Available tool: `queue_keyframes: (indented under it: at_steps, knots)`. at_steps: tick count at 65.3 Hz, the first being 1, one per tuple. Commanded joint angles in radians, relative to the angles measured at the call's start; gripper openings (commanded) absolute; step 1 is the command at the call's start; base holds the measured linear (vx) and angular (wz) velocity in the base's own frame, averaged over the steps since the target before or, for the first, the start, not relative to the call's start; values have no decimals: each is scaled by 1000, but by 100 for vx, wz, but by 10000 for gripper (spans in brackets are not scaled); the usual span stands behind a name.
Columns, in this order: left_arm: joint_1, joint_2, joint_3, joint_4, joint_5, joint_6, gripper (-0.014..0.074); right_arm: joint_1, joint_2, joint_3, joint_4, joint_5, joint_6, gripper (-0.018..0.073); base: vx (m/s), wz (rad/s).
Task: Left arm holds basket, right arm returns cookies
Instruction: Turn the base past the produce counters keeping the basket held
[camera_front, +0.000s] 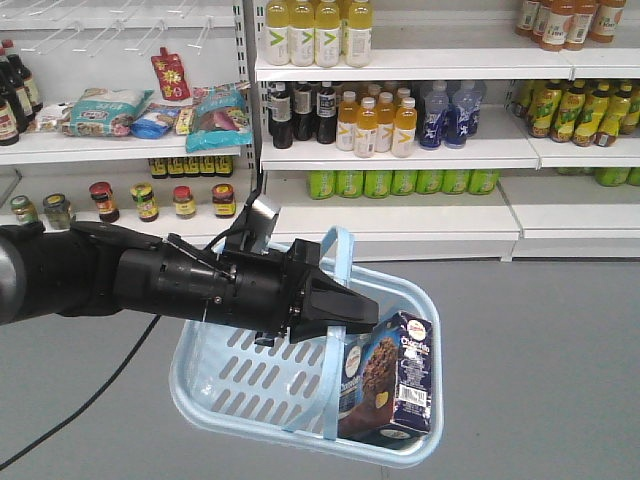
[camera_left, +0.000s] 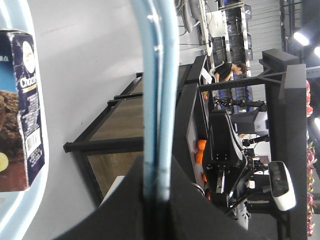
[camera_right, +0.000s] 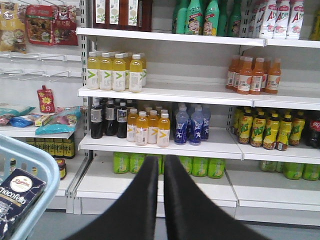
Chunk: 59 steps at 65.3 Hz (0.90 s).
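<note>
Cookies (camera_front: 388, 385) stand against the basket (camera_front: 228, 382) rim (left hand (camera_front: 362, 312) clamps it above)

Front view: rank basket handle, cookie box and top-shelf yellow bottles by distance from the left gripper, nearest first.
1. Basket handle: clamped in the left gripper.
2. Cookie box: in the basket, just below the gripper.
3. Yellow bottles: top shelf, far behind.

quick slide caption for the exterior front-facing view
Left gripper grips the handle of the light blue basket, cookies box standing inside, drink shelves behind.
</note>
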<state>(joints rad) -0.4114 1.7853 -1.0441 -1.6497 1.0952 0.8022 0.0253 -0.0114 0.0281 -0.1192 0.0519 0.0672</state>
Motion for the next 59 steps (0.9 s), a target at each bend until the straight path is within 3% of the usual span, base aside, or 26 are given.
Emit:
queue_keyframes:
  at_steps: [1, 38, 59]
  knots:
    - [-6, -57, -27, -130, 70, 15, -6, -3, -12, 18, -4, -75, -7, -3, 42, -10]
    - [-6, -57, -27, -130, 70, 15, -6, -3, -12, 18, -4, -75, -7, -3, 39, -6]
    - [-6, -57, -27, -130, 70, 15, -6, -3, -12, 18, -4, -75, -7, -3, 29, -65]
